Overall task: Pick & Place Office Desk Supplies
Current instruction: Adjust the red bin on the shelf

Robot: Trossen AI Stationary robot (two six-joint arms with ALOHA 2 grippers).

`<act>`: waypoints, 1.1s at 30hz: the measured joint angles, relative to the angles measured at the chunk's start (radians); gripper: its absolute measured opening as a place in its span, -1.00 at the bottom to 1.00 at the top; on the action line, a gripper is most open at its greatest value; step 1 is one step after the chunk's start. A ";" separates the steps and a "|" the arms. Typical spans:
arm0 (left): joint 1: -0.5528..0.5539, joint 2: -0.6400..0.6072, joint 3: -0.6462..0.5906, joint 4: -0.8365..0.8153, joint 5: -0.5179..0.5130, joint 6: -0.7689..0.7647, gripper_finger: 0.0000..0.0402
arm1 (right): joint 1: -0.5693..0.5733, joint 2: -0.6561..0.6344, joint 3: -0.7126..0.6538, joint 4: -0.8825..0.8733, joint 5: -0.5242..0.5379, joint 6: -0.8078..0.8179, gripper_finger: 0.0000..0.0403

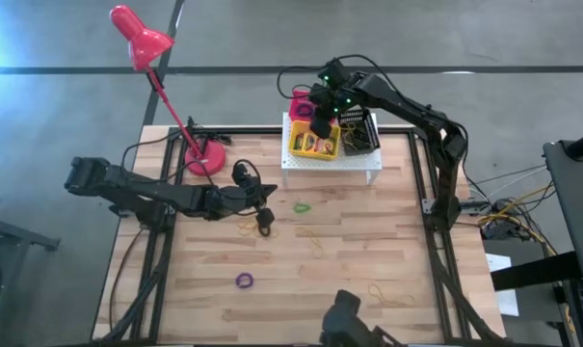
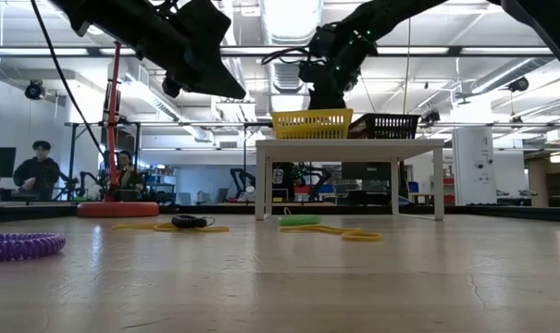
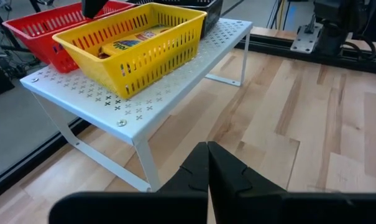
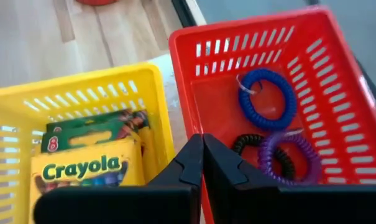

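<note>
Both tools were closed with nothing between their fingers. Right tool (image 1: 320, 125) hung above the white perforated shelf (image 1: 331, 160) at the far edge of the tabletop (image 1: 368, 251), over the boundary between the yellow basket (image 4: 26, 112) and the red basket (image 4: 337, 68). Crayon boxes (image 4: 91, 155) lay in the yellow basket; a blue loop (image 4: 267, 98), a black loop (image 4: 253, 146) and a purple loop (image 4: 290, 155) lay in the red one. A black basket (image 1: 360, 130) stood on the shelf just beside the yellow one. Left tool (image 1: 264, 220) hovered over the tabletop nearer the middle, beside the red desk lamp (image 1: 175, 106). Loose on the wood lay a green loop (image 1: 302, 206), a purple loop (image 1: 244, 280) and yellow loops (image 1: 313, 237).
</note>
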 joint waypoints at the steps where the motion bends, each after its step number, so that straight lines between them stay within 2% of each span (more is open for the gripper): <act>1: 0.000 0.000 0.000 0.000 0.000 0.000 -0.99 | 0.000 0.000 -0.001 0.011 0.001 0.000 -0.96; 7: 0.000 0.000 0.000 0.004 0.000 -0.003 -0.99 | -0.003 0.000 -0.020 0.080 0.027 0.009 -0.96; 15: 0.000 0.000 0.000 0.008 0.000 -0.003 -0.99 | -0.015 0.000 -0.052 0.091 0.022 0.012 -0.96; 23: 0.000 0.000 0.000 0.008 0.000 -0.006 -0.99 | -0.015 0.000 -0.043 0.006 -0.048 -0.045 -0.96; 33: 0.000 0.000 0.000 0.008 0.000 -0.018 -0.99 | -0.014 0.000 0.012 -0.063 -0.065 -0.075 -0.96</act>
